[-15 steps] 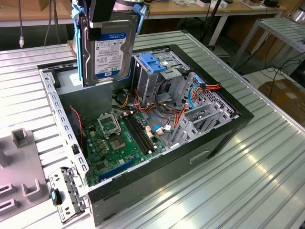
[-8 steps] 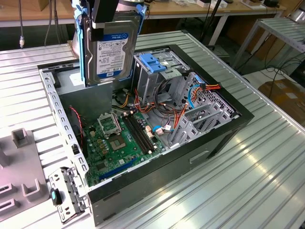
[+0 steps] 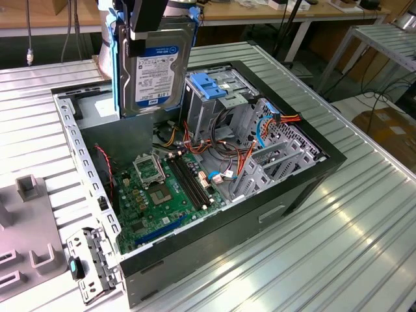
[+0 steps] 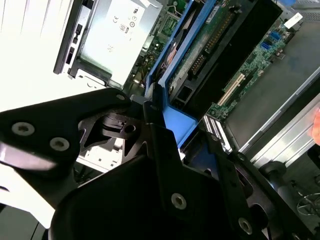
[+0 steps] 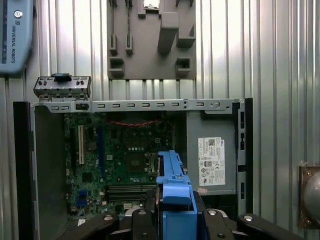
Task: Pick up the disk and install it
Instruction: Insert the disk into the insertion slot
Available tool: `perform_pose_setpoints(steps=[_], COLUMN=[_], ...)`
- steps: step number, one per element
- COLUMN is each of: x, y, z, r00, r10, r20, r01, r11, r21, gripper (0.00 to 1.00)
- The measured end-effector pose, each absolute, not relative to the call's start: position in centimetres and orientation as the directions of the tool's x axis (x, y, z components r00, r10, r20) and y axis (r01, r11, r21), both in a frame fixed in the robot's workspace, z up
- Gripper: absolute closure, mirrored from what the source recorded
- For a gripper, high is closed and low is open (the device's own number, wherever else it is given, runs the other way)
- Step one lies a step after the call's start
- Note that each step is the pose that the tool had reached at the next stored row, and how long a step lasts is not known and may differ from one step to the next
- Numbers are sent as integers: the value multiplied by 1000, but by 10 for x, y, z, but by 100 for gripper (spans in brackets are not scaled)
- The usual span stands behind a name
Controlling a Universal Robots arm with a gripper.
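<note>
In the exterior view the disk [image 3: 155,65] hangs upright over the back left of the open computer case [image 3: 305,188], with its white and blue label showing and blue rails on its sides. My gripper [image 3: 149,29] is shut on its upper end. In the second wrist view the black fingers [image 4: 95,120] clamp the blue rail [image 4: 175,55]. The first wrist view looks down the disk's blue edge [image 5: 172,182] onto the motherboard [image 5: 125,155]. The drive cage with a blue bracket [image 3: 211,88] stands just to the disk's right in the exterior view.
A grey power supply box with a white sticker [image 5: 211,160] sits in the case below the disk. Loose red and orange cables [image 3: 244,153] run beside the cage. A grey fixture plate [image 3: 26,227] lies on the ribbed metal table [image 3: 364,247] at the exterior view's left.
</note>
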State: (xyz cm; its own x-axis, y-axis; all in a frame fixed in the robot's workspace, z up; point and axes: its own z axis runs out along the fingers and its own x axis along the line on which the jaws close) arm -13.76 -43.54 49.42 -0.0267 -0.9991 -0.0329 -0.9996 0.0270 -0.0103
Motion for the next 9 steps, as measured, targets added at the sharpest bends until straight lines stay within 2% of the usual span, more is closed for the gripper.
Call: perform_pose_setpoints(steps=[9], x=[-137], y=[-446], z=[494], r00=[-27], r10=[-999], r20=[-33], r01=[-1000], r11=[27], r21=[-10], gripper=[63])
